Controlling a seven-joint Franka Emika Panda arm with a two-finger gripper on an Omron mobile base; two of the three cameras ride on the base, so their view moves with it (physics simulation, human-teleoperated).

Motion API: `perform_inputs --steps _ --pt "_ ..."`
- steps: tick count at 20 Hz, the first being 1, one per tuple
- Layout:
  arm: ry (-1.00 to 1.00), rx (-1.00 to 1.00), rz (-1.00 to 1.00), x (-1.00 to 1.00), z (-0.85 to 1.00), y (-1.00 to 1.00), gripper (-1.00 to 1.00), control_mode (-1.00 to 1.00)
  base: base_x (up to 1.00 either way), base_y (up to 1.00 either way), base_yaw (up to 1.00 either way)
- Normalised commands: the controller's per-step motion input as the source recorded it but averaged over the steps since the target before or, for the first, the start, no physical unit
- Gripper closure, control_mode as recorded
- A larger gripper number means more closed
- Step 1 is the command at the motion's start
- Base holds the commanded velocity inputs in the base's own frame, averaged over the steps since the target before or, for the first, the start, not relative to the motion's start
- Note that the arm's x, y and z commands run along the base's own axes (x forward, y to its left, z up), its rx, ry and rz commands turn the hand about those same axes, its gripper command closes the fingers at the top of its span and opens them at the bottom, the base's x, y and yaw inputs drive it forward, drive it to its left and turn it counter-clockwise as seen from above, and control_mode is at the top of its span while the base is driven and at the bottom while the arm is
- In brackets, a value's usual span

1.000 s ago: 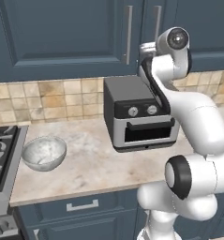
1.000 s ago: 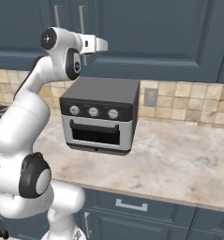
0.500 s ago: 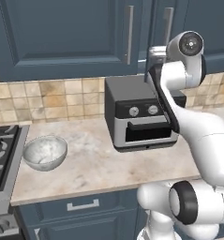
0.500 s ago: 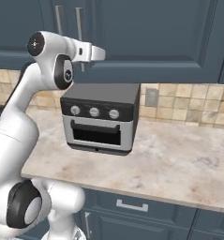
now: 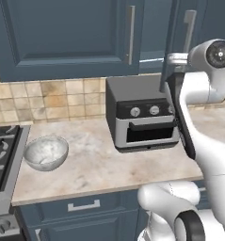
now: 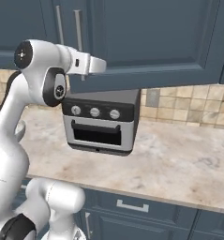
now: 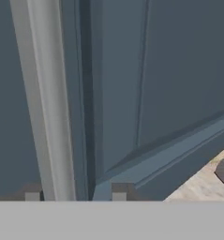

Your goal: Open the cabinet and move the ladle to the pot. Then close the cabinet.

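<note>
Slate-blue cabinet: on the wall above the toaster oven; right door swung partly out, left door shut.
Door handle: silver bar, upright, between the fingers.
Fingers: partly open around the handle, just above the toaster oven.
Glass bowl: on the marble surface, left of the toaster oven.
Stove: beyond the bowl, further left.

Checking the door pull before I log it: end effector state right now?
End effector: partly open, its fingertips either side of the right cabinet door's handle; whether they clamp it cannot be told.
</note>
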Motion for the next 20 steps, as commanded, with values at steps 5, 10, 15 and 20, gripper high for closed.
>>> perform_inputs --steps 5,10,15,20 --pt "0.0 0.03 -0.03 -1.0 0.0 -1.0 1.0 -1.0 0.0 0.0 0.0" --pt "0.0 0.03 -0.03 -1.0 0.0 -1.0 1.0 -1.0 0.0 0.0 0.0" --pt "0.0 0.02 -0.03 -1.0 0.0 -0.99 1.0 -1.0 0.0 0.0 0.0" --pt "0.0 0.01 -0.05 -0.92 0.0 -0.18 -1.0 -1.0 0.0 0.0 0.0"
